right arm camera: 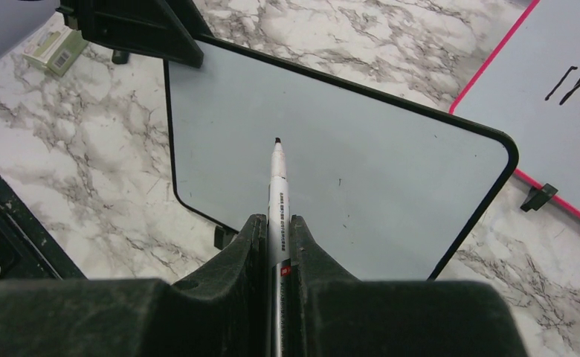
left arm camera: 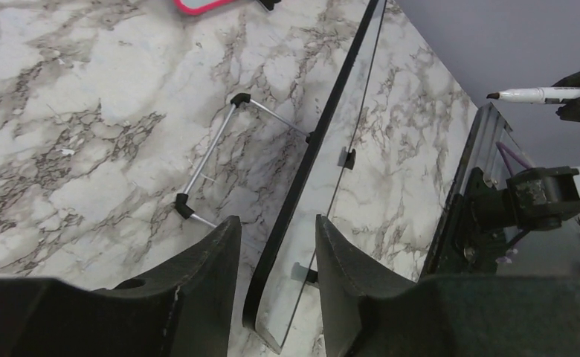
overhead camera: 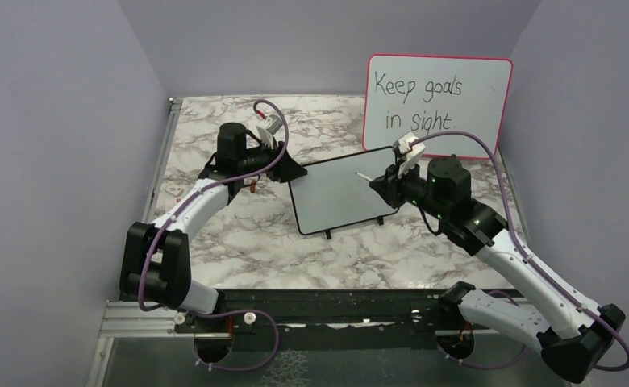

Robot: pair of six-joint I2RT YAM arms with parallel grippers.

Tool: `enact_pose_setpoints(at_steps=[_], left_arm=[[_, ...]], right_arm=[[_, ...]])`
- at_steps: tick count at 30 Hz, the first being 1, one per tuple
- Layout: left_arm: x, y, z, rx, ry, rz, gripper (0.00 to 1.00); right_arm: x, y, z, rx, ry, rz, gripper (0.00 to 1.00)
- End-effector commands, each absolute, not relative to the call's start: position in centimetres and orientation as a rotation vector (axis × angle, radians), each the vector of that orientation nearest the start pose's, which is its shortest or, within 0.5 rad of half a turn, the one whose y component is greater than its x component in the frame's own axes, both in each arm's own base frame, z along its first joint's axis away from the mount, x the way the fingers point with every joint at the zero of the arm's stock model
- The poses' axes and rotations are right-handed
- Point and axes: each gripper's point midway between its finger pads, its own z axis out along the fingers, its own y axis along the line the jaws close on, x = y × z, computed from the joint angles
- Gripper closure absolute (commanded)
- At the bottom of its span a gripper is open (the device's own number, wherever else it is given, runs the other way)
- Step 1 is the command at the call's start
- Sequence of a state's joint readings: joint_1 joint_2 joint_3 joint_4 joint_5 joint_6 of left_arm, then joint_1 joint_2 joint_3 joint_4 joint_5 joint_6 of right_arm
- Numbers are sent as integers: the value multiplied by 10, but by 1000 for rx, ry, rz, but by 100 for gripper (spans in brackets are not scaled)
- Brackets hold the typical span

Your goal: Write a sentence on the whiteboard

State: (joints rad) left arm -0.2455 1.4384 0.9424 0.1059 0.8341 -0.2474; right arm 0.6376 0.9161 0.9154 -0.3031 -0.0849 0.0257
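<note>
The whiteboard (overhead camera: 339,193) sits blank on the marble table (overhead camera: 239,242), its long side running between the two arms. At its left edge the left gripper (left arm camera: 276,221) straddles the frame, jaws partly open with gaps either side, gripping nothing. Over its right half the right gripper (right arm camera: 276,223) clamps a marker (right arm camera: 277,178), tip aimed at the surface but clear of it. That arm likely needs to lower before writing.

we count two boards: one whiteboard (overhead camera: 339,193) with a black frame and, behind it, one pink-framed board (overhead camera: 472,89). there is one marker (right arm camera: 278,193) over the whiteboard and one small box (right arm camera: 55,46) to the whiteboard's left. we count two grippers, one left gripper (left arm camera: 277,223) and one right gripper (right arm camera: 277,219), and one table (overhead camera: 239,242).
</note>
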Motion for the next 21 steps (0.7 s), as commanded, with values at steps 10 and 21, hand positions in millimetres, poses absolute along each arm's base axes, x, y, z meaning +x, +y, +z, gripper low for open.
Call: enact_pose_setpoints(at_steps=[10,21], left_arm=[[326,-242,211,717,1826,-1253,77],[310,-238,201,736,1813,-1243,93]], right_arm=[[253,223,276,-694,1763,598,100],[252,235,275,-727,1761,645,99]])
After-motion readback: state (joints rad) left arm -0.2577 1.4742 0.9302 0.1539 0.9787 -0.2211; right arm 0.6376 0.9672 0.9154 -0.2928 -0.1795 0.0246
